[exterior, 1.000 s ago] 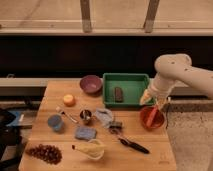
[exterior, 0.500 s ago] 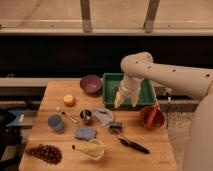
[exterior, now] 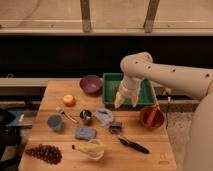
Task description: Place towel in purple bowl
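Two jaws of your gripper (exterior: 126, 101) stand spread, holding nothing, over the front edge of the green tray (exterior: 111, 85). You see the towel (exterior: 104, 116) lying crumpled on the tabletop (exterior: 150, 152), apart from the purple bowl (exterior: 91, 84).

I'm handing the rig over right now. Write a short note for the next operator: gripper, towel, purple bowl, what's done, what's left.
Gripper: fingers open, holding nothing, hovering over the front edge of the green tray.
Towel: crumpled on the table, in front of the tray's near corner, untouched.
Purple bowl: at the back of the table, right beside the tray; looks empty.
Done: nothing yet; towel not grasped.
Left: lower onto the towel, grasp it, carry it to the purple bowl, release.
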Tool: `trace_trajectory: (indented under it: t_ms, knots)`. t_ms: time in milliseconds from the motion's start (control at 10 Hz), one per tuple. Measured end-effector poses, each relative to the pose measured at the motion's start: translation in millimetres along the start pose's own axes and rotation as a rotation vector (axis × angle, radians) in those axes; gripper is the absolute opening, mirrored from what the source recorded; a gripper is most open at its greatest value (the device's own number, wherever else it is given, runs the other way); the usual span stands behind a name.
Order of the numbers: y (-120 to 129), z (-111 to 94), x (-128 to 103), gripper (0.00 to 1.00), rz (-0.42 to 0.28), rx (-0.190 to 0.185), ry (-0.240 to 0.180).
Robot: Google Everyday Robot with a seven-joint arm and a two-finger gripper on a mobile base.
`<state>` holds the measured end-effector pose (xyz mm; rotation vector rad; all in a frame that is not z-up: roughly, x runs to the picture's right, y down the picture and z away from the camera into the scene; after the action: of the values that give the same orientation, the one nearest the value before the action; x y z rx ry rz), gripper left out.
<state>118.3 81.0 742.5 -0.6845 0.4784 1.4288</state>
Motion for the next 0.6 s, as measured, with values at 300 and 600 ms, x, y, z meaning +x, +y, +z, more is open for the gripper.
trace_trajectory:
  t_ms: [300, 600]
  knots:
    - [17, 5, -14, 0.65, -0.06, -0.033, -0.021]
    - [68, 23, -47, 0.65, -0.164, -0.065, -0.021]
